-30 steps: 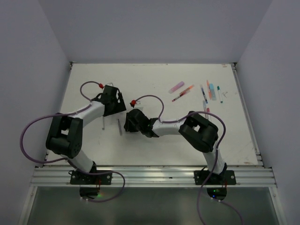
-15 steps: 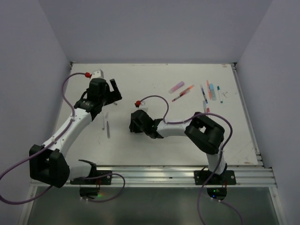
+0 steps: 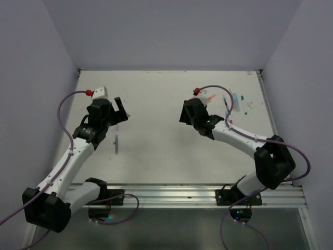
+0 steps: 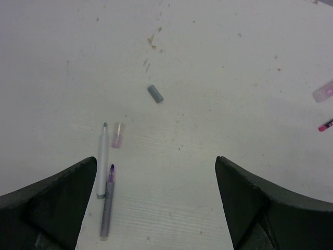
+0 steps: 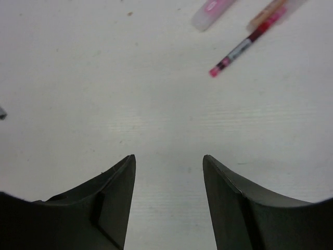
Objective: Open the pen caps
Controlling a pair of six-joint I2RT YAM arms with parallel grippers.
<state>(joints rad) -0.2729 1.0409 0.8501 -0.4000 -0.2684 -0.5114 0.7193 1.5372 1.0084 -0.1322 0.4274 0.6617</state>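
— Two caps are off. The grey cap [image 4: 155,94] and the clear purple cap [image 4: 118,135] lie loose on the table [image 4: 234,62], just beyond the white pen [image 4: 103,159] and the grey pen [image 4: 107,203]. Those two rest side by side with bare tips.

— And the arms? A second ago they were huddled together mid-table.

— They've split. The left gripper [image 4: 156,161] has swung left and hangs over that pair, jaws spread wide with nothing in them. The right gripper [image 5: 167,159] has gone toward the far right, jaws apart and empty, facing the pink marker [image 5: 213,10] and the red pen [image 5: 237,52].

— So that pair is done, I'd say, and the next is being picked.

— Likely. Underneath is white tabletop, speckled and scuffed. A metal rail [image 3: 171,195] runs along the near edge, with plain pale walls [image 3: 156,31] on three sides.
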